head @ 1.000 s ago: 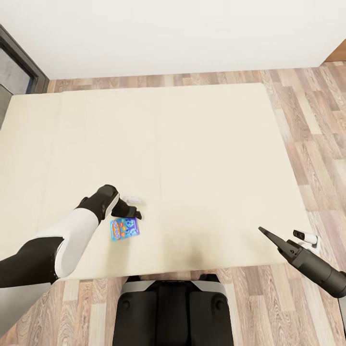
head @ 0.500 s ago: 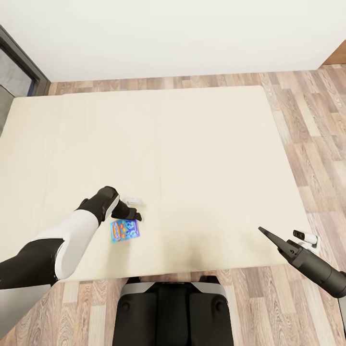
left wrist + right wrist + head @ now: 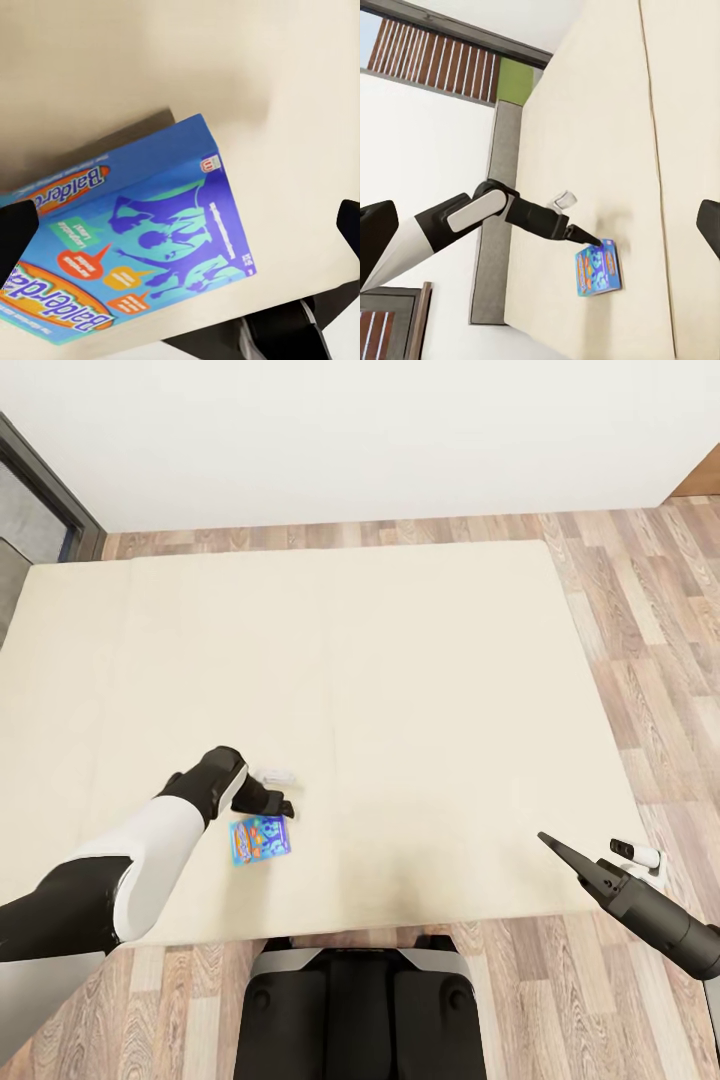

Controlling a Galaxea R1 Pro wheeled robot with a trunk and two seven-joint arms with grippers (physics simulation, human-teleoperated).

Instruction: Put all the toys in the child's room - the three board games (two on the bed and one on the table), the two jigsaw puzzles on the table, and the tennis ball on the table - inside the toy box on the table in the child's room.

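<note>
Nearest the robot, near the foot edge of the bed point(image 3: 420, 660): small blue board game point(image 3: 260, 838) lying flat on the beige cover. Just beyond it, left gripper point(image 3: 285, 807) poised over the box's far edge, fingers spread wide around nothing, perhaps not yet touching. Hardly shifted over the past second, so apparently lining up the grasp rather than lifting. Off the bed's right corner, right gripper point(image 3: 600, 857) open and idle. Beyond the bed, wood floor point(image 3: 640, 560) and white wall point(image 3: 360, 430).
</note>
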